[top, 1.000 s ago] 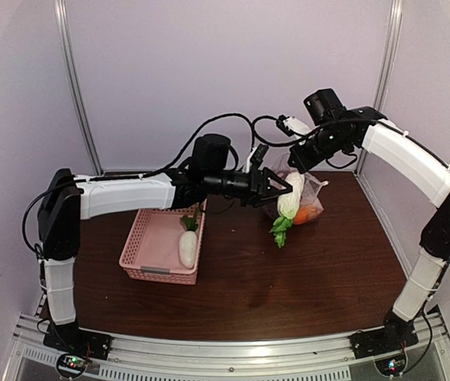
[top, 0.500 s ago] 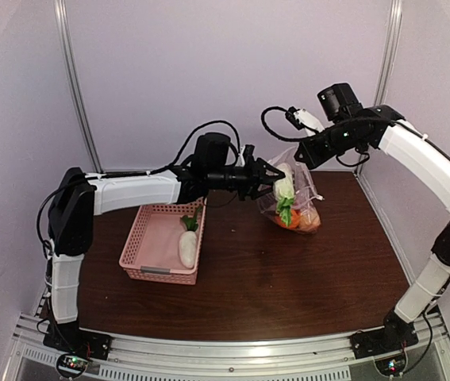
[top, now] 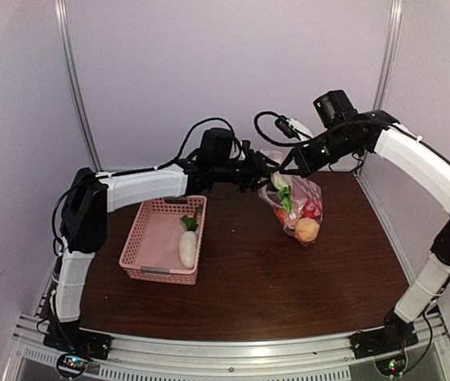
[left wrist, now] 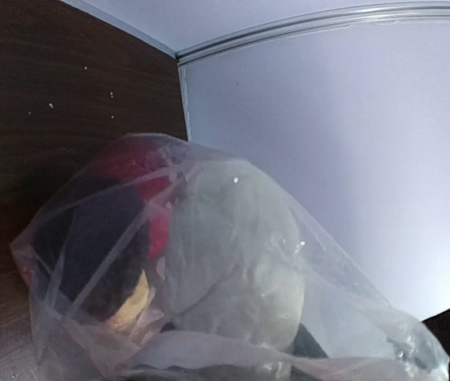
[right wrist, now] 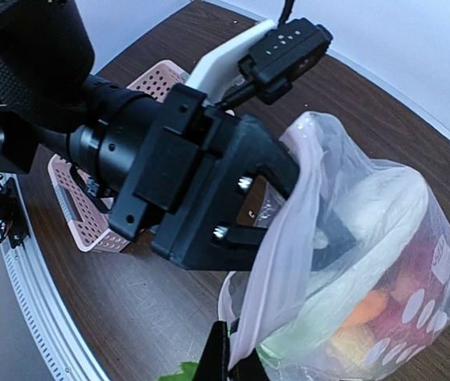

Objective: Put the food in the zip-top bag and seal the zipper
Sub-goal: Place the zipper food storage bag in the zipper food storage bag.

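Note:
The zip-top bag (top: 304,208) hangs by its mouth above the table, with red (top: 312,209) and orange (top: 307,230) food pieces in it. My right gripper (top: 290,165) is shut on the bag's rim; in the right wrist view (right wrist: 228,361) the plastic (right wrist: 383,262) is pinched between its fingers. My left gripper (top: 271,171) reaches into the open mouth and grips a pale cabbage (top: 281,184) inside the bag. The cabbage also shows in the right wrist view (right wrist: 375,214). Through the plastic, the left wrist view shows this cabbage (left wrist: 232,254) beside red and dark pieces. I cannot make out the zipper slider.
A pink lattice basket (top: 141,238) stands left of the bag on the dark wooden table, with a white radish (top: 186,248) lying in it. Pale walls close in behind and on the right. The basket also shows in the right wrist view (right wrist: 82,222).
My left gripper has carried the pale cabbage from in front of the bag into its mouth. The cabbage's leaves still hang outside. The right gripper has shifted slightly with the bag.

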